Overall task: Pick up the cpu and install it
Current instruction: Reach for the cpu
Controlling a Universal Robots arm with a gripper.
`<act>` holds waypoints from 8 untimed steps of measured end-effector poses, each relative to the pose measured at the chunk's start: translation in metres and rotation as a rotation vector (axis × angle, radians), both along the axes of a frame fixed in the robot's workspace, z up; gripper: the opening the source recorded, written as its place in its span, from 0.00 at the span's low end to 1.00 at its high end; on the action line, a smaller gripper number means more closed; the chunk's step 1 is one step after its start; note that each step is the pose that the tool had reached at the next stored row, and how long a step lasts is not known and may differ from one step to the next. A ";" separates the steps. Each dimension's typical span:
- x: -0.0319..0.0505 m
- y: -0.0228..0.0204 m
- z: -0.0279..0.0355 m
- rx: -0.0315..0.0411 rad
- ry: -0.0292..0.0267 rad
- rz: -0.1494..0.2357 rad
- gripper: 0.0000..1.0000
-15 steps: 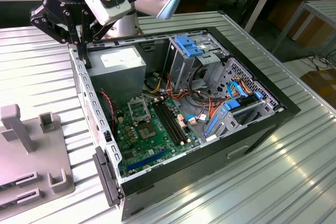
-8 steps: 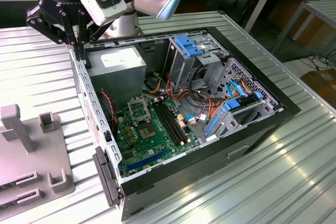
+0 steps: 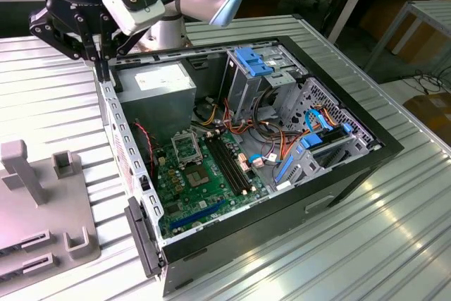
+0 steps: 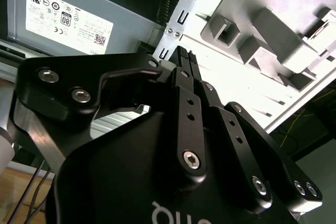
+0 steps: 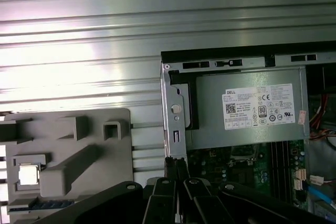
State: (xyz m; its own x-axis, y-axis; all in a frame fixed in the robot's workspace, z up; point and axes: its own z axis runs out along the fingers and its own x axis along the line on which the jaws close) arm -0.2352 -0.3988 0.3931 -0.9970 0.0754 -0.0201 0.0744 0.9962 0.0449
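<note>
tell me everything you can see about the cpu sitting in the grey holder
The small, flat, square cpu with a bright silver-grey metal top lies face up in a square recess of the grey plastic holder, which rests on the ribbed metal table beside the open computer case. The recess walls frame its edges; a blue strip lies in a neighbouring slot. Nothing grips it: the black gripper, fingers together, is apart from it near the case's metal edge.

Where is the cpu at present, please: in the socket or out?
Out: the cpu lies in a recess of the grey holder, outside the case.
</note>
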 end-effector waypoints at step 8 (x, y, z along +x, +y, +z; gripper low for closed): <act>-0.0045 0.0000 0.0000 -0.0001 0.0000 0.000 0.15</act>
State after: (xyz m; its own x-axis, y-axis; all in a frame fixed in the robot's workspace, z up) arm -0.2397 -0.3989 0.3931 -0.9970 0.0753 -0.0200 0.0743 0.9962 0.0448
